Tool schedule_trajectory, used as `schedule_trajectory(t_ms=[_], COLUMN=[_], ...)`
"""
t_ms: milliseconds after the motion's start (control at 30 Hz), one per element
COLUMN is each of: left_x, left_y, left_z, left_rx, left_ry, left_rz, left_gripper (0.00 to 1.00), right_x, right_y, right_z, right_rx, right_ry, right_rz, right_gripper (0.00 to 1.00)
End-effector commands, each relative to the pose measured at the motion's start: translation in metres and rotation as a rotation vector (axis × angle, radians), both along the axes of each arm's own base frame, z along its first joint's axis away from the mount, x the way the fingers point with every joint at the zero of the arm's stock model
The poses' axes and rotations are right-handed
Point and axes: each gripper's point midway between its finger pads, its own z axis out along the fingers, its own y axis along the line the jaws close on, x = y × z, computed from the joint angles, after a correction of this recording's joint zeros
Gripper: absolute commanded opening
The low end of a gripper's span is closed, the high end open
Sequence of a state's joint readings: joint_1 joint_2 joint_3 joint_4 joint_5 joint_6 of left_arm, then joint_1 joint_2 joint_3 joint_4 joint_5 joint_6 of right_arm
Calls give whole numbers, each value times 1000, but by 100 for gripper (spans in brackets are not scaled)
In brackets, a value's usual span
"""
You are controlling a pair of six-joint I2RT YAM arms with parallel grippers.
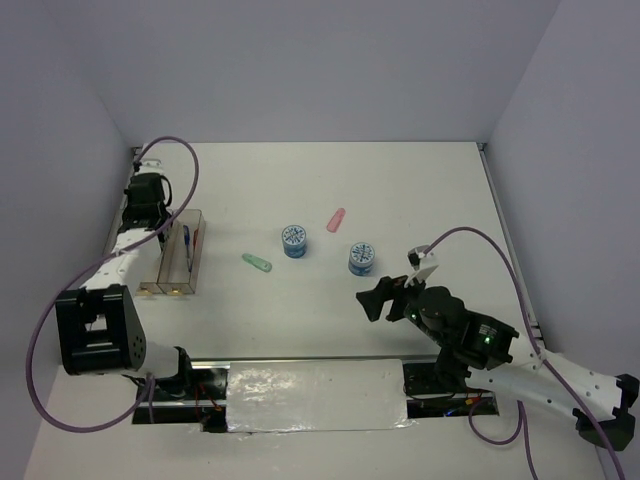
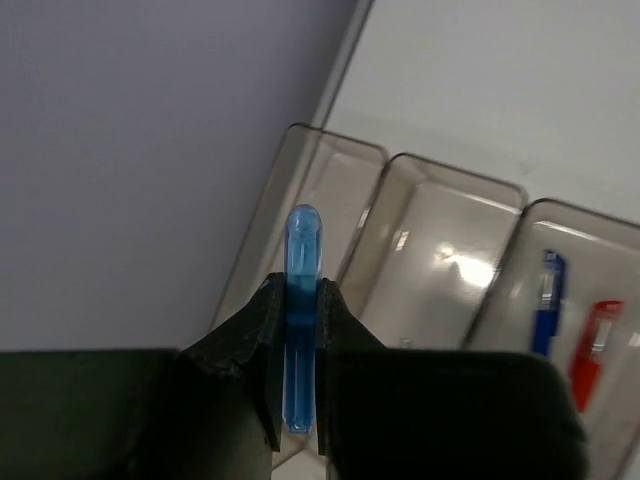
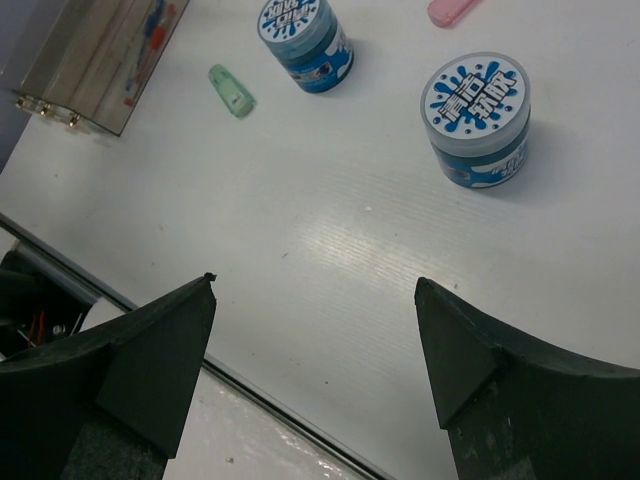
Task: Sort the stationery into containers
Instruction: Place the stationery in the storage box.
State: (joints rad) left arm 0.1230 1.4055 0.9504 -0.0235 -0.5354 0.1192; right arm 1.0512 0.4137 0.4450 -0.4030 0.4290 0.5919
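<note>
risk: left gripper (image 2: 300, 292) pinches light-blue bar (image 2: 303, 235) near the frame-centre bin (image 2: 335, 140) wall; i may drop it outside. right gripper (image 3: 315, 285) wide, empty.

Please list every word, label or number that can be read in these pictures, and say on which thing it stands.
Right blue roll, white top: blue characters, too blurred to read.
Left blue roll, white top: similar print, also unreadable.
Nothing else shows any text.
</note>
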Motion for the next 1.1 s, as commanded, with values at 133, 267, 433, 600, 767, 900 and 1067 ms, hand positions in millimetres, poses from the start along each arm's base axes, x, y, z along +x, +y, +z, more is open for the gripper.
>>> schedule_trajectory(t_ms=[133,267,433,600,767,900,1067], left_x=[-10,-19,-11,-7,-11,-14,-15], left_y=[41,48,57,61,70,77,81], left_z=[12,-13,-28,-39,-54,-60,-55], left_rx=[248,234,201,204,185,165,137], left_ry=[-14,1,35,73,105,125,89], left_rz=[203,264,269,305,358,390,410], left_gripper=[0,0,0,0,5,99,99], right_x=[-8,-9,-11,-11,-9,-9,-8], right_y=[17,21,27,35,41,45,43], right_z=[3,-2,-12,-22,-19,-13,-13], right_rx=[-7,14,22,-6,-9,-3,-13], right_ry=[-2,5,26,55,50,45,40], right_rz=[106,114,127,153,162,177,169], right_gripper=[87,87,87,87,87,87,86])
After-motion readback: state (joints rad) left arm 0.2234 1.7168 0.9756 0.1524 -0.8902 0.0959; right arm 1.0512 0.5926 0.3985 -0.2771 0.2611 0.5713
